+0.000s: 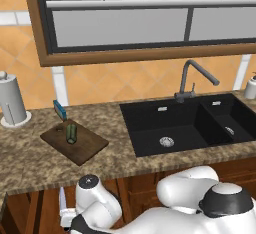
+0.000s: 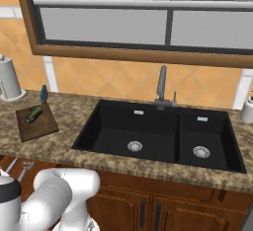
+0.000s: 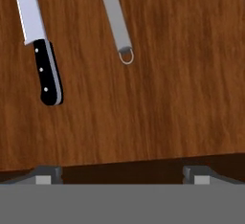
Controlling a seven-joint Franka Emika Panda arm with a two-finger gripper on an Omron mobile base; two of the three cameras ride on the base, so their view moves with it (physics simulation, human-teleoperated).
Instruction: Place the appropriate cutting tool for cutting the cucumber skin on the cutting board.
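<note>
Peeler [image 3: 115,19]: thin, stiff, probably light and slick; take it mid-handle. Gripper [image 3: 122,173] spread wide, holding nothing.

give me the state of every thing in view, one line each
end effector: open, empty, above a wooden surface
peeler: lying flat on the wood, not gripped
knife: lying flat beside the peeler, apart from it
cucumber: lying on the board
board: flat on the counter
blue block: standing behind the board
faucet: no water running
sink: empty
</note>
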